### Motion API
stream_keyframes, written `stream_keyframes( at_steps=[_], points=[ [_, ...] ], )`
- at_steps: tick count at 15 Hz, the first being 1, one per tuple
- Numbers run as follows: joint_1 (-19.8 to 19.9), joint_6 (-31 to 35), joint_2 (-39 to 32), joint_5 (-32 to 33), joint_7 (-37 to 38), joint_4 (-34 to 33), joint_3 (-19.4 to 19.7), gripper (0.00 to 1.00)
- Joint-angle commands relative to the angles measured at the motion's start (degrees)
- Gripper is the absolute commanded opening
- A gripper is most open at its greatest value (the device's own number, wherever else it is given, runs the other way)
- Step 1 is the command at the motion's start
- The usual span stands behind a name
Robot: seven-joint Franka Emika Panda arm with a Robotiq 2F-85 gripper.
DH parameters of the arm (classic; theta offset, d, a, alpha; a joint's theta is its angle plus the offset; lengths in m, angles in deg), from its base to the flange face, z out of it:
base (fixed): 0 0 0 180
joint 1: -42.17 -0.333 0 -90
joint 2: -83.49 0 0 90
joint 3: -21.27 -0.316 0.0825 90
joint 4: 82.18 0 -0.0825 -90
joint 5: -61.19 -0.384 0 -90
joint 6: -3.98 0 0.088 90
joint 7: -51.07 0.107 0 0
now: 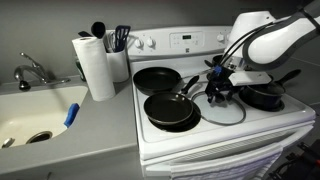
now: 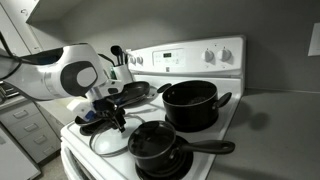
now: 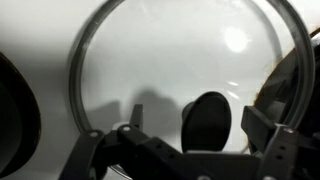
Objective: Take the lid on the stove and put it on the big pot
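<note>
The clear glass lid (image 1: 226, 110) with a metal rim lies flat on the white stove (image 1: 215, 135), at the front. It also shows in an exterior view (image 2: 105, 143) and fills the wrist view (image 3: 150, 70). Its black knob (image 3: 207, 120) sits between my fingers. My gripper (image 1: 220, 90) (image 2: 116, 120) (image 3: 198, 132) is open just above the lid, with a finger on each side of the knob and a gap to each. The big pot (image 2: 190, 105) with loop handles stands at the back right, apart from the lid. In the exterior view from the sink side my arm hides it.
Two black frying pans (image 1: 158, 78) (image 1: 170, 108) sit on the burners left of the lid. A long-handled saucepan (image 2: 158, 148) stands in front of the big pot. A paper towel roll (image 1: 97, 65), utensil holder (image 1: 118, 60) and sink (image 1: 40, 115) are on the counter.
</note>
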Motion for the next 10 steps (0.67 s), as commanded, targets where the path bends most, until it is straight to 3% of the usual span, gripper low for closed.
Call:
stream_keyframes(
  at_steps=[1,9,10],
  points=[
    [0.76,0.99,-1.05,1.18,-1.84,-0.41,0.36,1.00],
    [0.51,0.67,-1.78,0.59,-3.46,-1.30,0.34,1.00],
    [0.51,0.55,-1.79,0.51,-3.69,-1.42,0.35,0.89]
  ],
)
